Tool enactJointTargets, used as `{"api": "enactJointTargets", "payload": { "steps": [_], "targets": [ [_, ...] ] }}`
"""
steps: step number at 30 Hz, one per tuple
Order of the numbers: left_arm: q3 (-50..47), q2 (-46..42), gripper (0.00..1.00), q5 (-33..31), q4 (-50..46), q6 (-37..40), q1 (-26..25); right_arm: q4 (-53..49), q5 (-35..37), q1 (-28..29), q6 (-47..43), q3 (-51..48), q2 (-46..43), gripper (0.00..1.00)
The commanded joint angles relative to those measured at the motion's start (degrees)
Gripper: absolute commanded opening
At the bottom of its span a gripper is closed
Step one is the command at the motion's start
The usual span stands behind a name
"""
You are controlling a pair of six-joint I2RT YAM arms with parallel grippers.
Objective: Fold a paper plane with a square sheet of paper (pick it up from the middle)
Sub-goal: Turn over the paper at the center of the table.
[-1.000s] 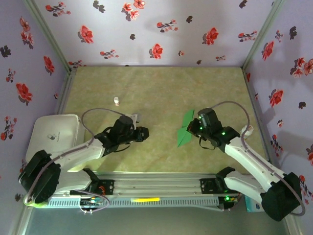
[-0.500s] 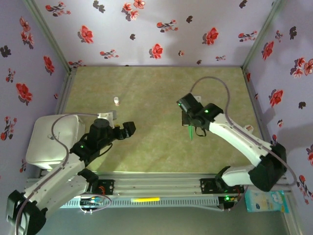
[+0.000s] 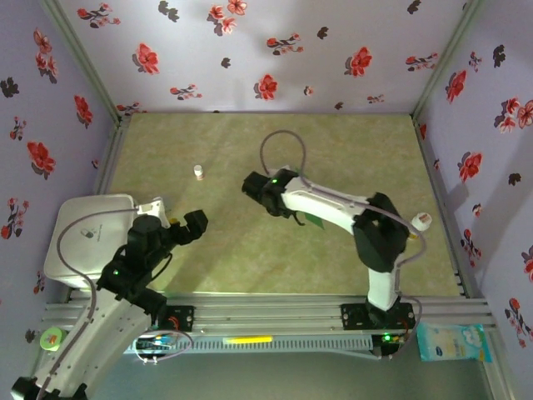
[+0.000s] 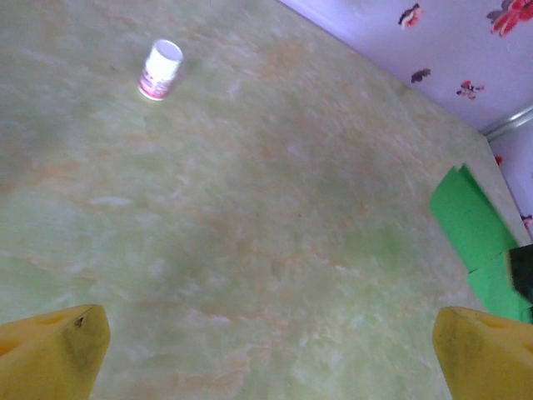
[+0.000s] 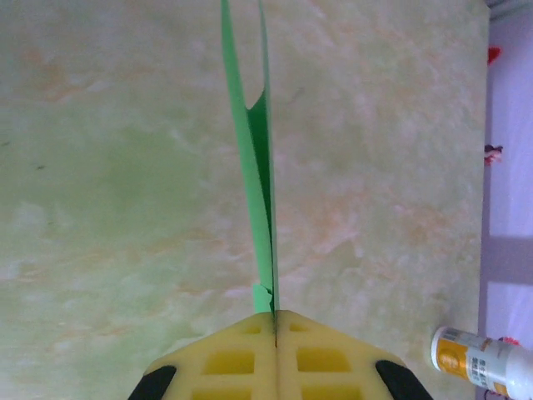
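We judge the folding itself to be far from done. The green sheet no longer lies as a flat square: it is a creased, partly open sheet, so we do not read it as a paper plane yet. From these pictures we cannot tell whether the folds made so far are even. What seems to be left is to set the sheet down and go on folding it into a plane.

The right claw [image 5: 275, 321] is clamped on the sheet, its yellow pads pressed flat together with the green edge caught between them. In its wrist view the paper runs straight out from the pads toward 12 o'clock, seen edge-on and clear of the table [image 5: 108, 183] below. From above, this claw hangs a little toward 11 o'clock of the table's middle, with its arm stretching back toward 5 o'clock.

The left claw [image 4: 268, 354] is spread wide and grips nothing. It sits toward 8 o'clock of the table, well apart from the sheet. In its wrist view the green paper shows at 3 o'clock and a small white bottle [image 4: 160, 71] stands at 11 o'clock.
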Motion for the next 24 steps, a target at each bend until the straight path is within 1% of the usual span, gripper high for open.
{"api": "enactJointTargets", "payload": {
  "steps": [1, 4, 6, 7, 10, 12, 13, 15, 16, 17, 19, 20, 23, 24],
  "targets": [
    [2.35, -0.38, 1.00, -2.38, -5.81, 0.24, 0.76, -0.83, -0.58, 3.14, 0.33, 3.41, 4.29, 0.04],
    [3.27, 0.10, 0.98, -2.25, -6.85, -0.28, 0.73, 4.23, -6.50, 3.91, -0.42, 2.98, 6.92, 0.05],
    [3.75, 0.43, 0.92, -2.13, -7.32, -1.38, 0.77, 6.27, -10.43, 3.94, -0.03, 3.15, 8.29, 0.06],
    [4.16, 0.46, 0.87, -1.73, -7.69, -1.52, 0.78, 8.08, -12.79, 4.02, -0.30, 2.94, 8.39, 0.07],
    [4.73, 0.65, 0.83, -0.55, -7.44, -1.92, 0.71, 13.61, -21.72, 4.11, -1.53, 1.97, 7.60, 0.13],
    [4.86, 1.04, 0.83, -0.13, -6.93, -2.31, 0.75, 17.43, -27.65, 4.04, -1.85, 1.01, 5.87, 0.19],
    [5.06, 1.31, 0.83, 0.53, -6.78, -2.42, 0.79, 19.39, -30.43, 3.93, -1.93, 0.23, 4.71, 0.24],
    [5.08, 2.16, 0.84, 2.45, -5.96, -2.11, 0.78, 23.29, -34.74, 3.40, -1.91, -2.37, 1.76, 0.41],
    [5.01, 2.88, 0.83, 3.46, -5.39, -2.05, 0.79, 25.52, -37.35, 2.92, -1.68, -4.35, -0.35, 0.48],
    [4.93, 3.91, 0.81, 5.03, -4.79, -2.02, 0.77, 27.37, -38.95, 2.25, -0.88, -6.29, -2.42, 0.49],
    [5.13, 6.59, 0.67, 8.20, -3.59, -2.70, 0.75, 32.72, -42.32, 0.02, 1.66, -12.60, -8.19, 0.51],
    [5.44, 8.57, 0.64, 9.78, -2.98, -3.36, 0.79, 36.32, -44.13, -1.75, 3.40, -16.90, -11.70, 0.51],
    [6.07, 15.49, 0.57, 14.93, -0.16, -4.73, 0.53, 47.60, -50.59, -8.14, 9.30, -30.52, -21.90, 0.49],
    [6.25, 18.07, 0.55, 15.80, 1.15, -5.18, 0.16, 52.19, -53.07, -10.27, 11.46, -35.36, -25.07, 0.45]
  ]
}}
